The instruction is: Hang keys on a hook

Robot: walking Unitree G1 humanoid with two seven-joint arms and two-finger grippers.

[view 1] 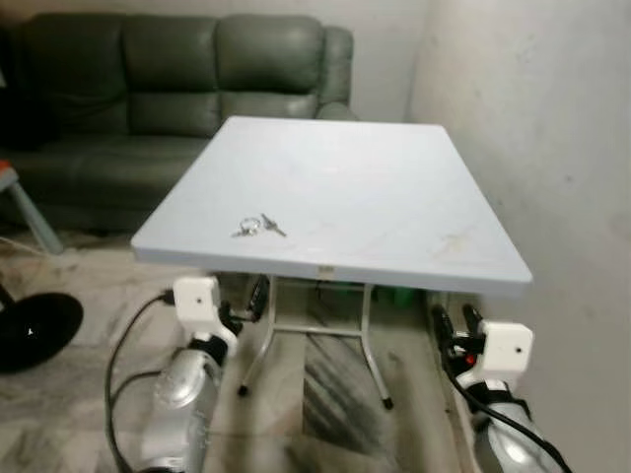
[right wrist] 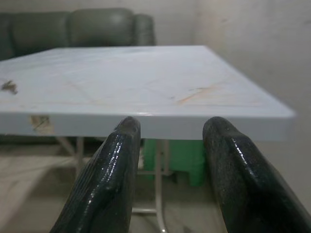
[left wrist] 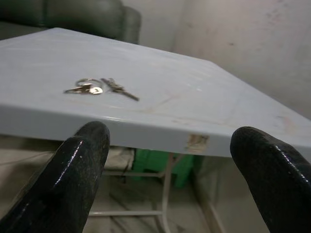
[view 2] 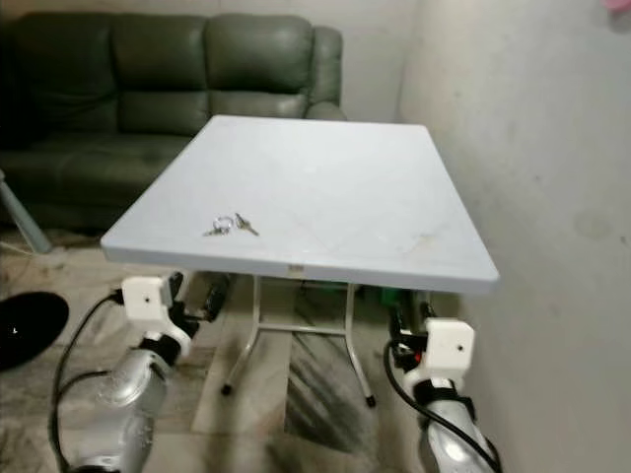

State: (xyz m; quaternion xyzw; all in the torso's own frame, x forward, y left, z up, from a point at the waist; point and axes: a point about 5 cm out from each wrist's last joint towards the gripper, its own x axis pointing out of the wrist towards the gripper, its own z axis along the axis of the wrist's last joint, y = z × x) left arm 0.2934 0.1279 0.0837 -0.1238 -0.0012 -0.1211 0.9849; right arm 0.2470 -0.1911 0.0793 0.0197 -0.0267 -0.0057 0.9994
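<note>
Keys lie near the white table's front edge

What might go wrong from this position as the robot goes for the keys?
The keys lie flat near the white table's front edge, so a sliding pinch may push them off. Both the left gripper and right gripper sit a little higher than the tabletop and could knock its edge when lowering.

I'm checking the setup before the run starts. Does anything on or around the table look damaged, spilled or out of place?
Little stands out. The white square table has faint orange-brown stains toward its right side and a scuffed patch on its front edge. The small bunch of metal keys lies flat near the front left edge, nothing spilled.
</note>
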